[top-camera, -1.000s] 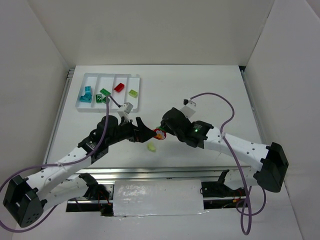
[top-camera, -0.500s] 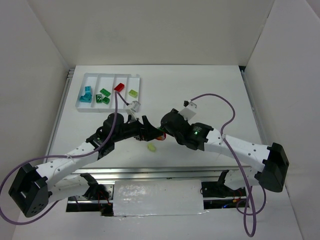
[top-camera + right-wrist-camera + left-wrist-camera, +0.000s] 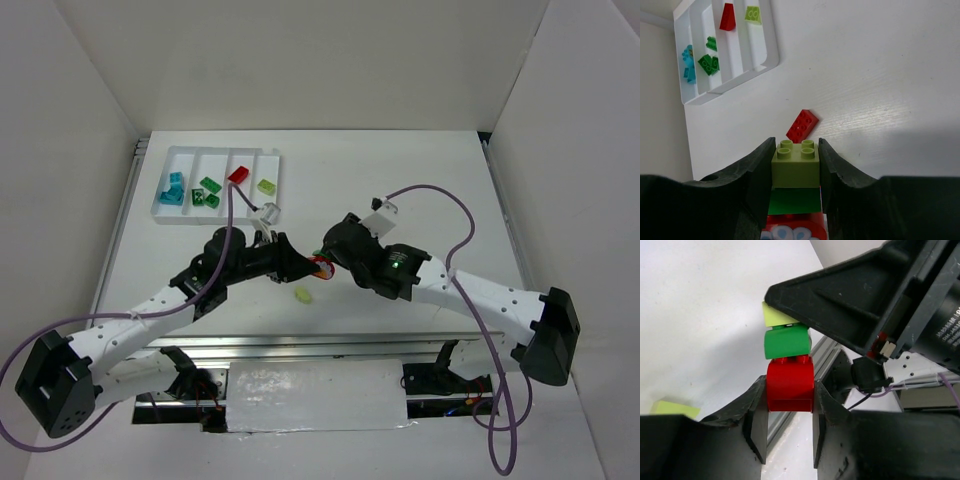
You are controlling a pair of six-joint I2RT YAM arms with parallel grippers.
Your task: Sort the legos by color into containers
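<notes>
Legos (image 3: 207,185) already sorted lie by colour in the tray (image 3: 185,158), far left. Left gripper (image 3: 789,395), wide open a second ago, has closed on the red brick (image 3: 789,382). Green brick (image 3: 786,341) sits between. Right gripper (image 3: 795,170) clamps the yellow-green brick (image 3: 795,161). Judgement: stack ready for pulling apart. Table (image 3: 420,180) white; walls (image 3: 300,60) white, bare.
</notes>
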